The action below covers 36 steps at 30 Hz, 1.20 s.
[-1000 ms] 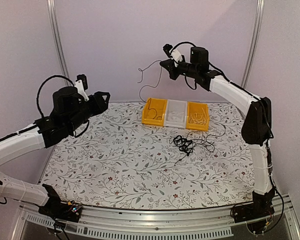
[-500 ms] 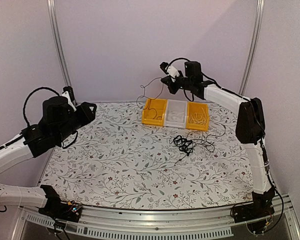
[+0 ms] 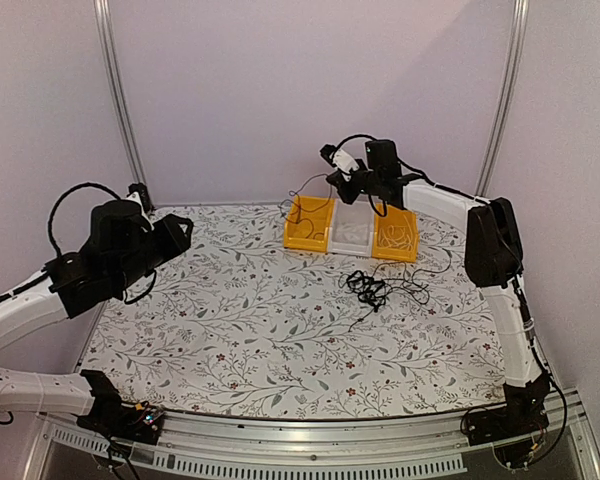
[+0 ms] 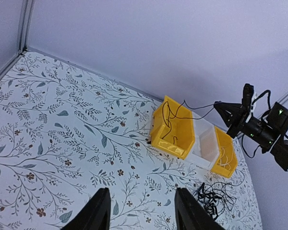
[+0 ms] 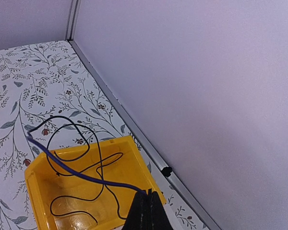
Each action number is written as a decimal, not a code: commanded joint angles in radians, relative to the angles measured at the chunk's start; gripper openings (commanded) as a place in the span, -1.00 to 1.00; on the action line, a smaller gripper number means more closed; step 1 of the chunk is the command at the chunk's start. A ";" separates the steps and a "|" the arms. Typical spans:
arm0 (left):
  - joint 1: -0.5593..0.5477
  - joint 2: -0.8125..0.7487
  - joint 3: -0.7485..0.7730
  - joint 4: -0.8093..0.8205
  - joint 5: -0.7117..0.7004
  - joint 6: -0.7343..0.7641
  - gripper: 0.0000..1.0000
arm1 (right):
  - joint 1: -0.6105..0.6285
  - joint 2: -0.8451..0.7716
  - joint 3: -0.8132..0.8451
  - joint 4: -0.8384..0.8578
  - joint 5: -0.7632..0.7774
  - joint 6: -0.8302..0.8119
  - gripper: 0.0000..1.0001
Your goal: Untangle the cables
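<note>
A tangled clump of thin black cables lies on the floral table right of centre, and shows in the left wrist view as the clump. My right gripper hangs above the left yellow bin, shut on one separate cable. In the right wrist view the gripper pinches that strand, which loops down into the yellow bin. My left gripper hovers over the table's left side, open. Nothing sits between its fingers.
Three bins stand in a row at the back: left yellow, a white bin and a right yellow bin holding pale strands. The back wall and its metal rail run just behind the bins. Upright frame posts stand at the corners.
The right arm has come down toward the left yellow bin, so the held cable now trails into it. The left arm has sunk and pulled back left, its jaws slightly narrower.
</note>
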 commanded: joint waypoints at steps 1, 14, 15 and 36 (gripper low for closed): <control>-0.015 -0.016 -0.019 -0.005 -0.011 -0.020 -0.03 | -0.008 -0.062 -0.007 0.000 0.034 -0.052 -1.00; -0.016 -0.056 -0.048 -0.007 -0.021 -0.031 -0.05 | -0.078 -0.101 -0.080 -0.014 0.100 -0.129 -1.00; -0.016 -0.058 -0.050 -0.007 -0.020 -0.031 -0.04 | -0.074 -0.102 -0.077 -0.021 0.080 -0.134 -1.00; -0.042 -0.158 0.020 -0.247 -0.064 -0.132 -0.12 | 0.101 0.196 0.120 0.011 0.160 -0.213 -1.00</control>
